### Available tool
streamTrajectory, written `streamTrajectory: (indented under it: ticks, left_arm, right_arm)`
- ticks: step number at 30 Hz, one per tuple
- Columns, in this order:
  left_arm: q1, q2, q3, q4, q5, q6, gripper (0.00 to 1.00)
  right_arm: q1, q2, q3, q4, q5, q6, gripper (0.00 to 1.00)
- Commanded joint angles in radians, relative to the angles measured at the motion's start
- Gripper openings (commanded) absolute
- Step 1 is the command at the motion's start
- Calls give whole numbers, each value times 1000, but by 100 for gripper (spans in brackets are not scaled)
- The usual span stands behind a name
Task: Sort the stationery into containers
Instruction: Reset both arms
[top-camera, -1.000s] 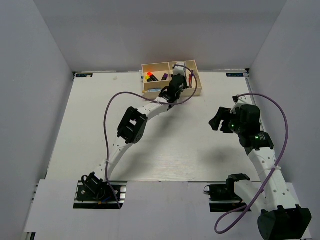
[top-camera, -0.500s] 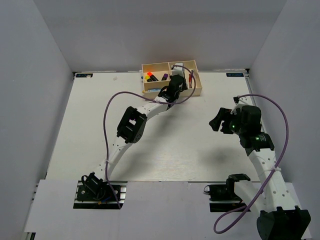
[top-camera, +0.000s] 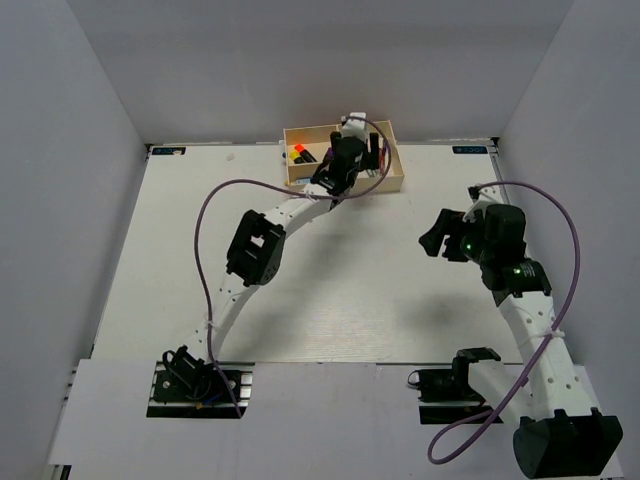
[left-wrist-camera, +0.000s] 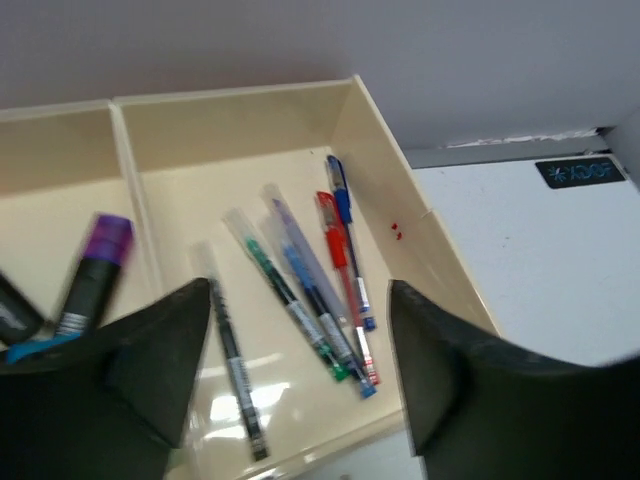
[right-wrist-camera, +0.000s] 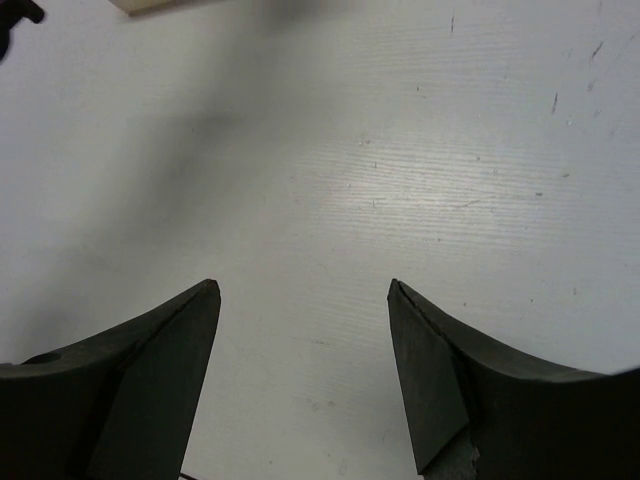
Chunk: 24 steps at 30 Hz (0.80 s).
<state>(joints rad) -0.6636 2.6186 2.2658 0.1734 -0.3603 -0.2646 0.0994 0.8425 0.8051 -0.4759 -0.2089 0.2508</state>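
Note:
The cream tray (top-camera: 392, 183) stands at the table's far edge, and my left gripper (top-camera: 352, 150) hovers over it. In the left wrist view the left gripper (left-wrist-camera: 300, 300) is open with nothing between its fingers. Below it, the tray's (left-wrist-camera: 380, 130) right compartment holds several thin pens (left-wrist-camera: 320, 290), among them a black one (left-wrist-camera: 232, 370) and a red one (left-wrist-camera: 342, 275). A purple-ended highlighter (left-wrist-camera: 95, 270) lies in the neighbouring compartment. An orange-ended and a yellow-ended highlighter show in the tray's left part. My right gripper (top-camera: 441, 236) is open over bare table (right-wrist-camera: 400, 150), holding nothing.
Purple cables loop from both arms, the left one (top-camera: 205, 240) over the table's left half and the right one (top-camera: 570, 260) by the right wall. A corner of the tray (right-wrist-camera: 150, 5) shows at the top of the right wrist view. Grey walls enclose the table.
My left gripper has opened and shifted farther back over the tray. The left arm's cable loop swung left. The right arm has barely moved.

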Motion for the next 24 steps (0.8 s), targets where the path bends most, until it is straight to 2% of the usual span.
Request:
streamTrajectory:
  ticks: [1, 2, 4, 5, 6, 7, 9, 10, 12, 16, 20, 24]
  left_arm:
    - [30, -291, 29, -150, 29, 62, 88]
    - [45, -331, 25, -213, 53, 73, 98]
    - [61, -461, -18, -379, 131, 94, 98]
    - [74, -512, -56, -418, 153, 113, 98]
    - [84, -620, -110, -455, 187, 122, 98]
    - [97, -675, -235, -521, 207, 155, 98]
    - [114, -800, -349, -651, 233, 179, 98]
    - [130, -839, -462, -698, 248, 186, 98]
    - [182, -911, -573, -796, 299, 192, 98]
    - [258, -1076, -867, -892, 357, 245, 98]
    - [301, -1141, -1008, -953, 348, 216, 98]
    - [352, -1215, -1080, -921, 359, 189, 98]
  right_arm:
    - [-4, 30, 111, 17, -4, -45, 74]
    - [-6, 41, 126, 19, -4, -63, 77]
    - [-4, 87, 160, 7, -6, -140, 80]
    - [-7, 107, 195, -3, -7, -169, 86]
    - [-9, 133, 212, -35, -15, -245, 88]
    - [-6, 182, 227, -50, -15, -284, 89]
    - [-15, 261, 243, -85, -11, -385, 89]
    - [-15, 292, 244, -92, -1, -412, 89]
    - [-39, 386, 247, -105, 16, -447, 89]
    - [-86, 472, 249, -72, 9, -531, 89]
    - [-128, 523, 256, -73, 19, -564, 89]
    - [-165, 527, 244, -75, 13, -573, 89]
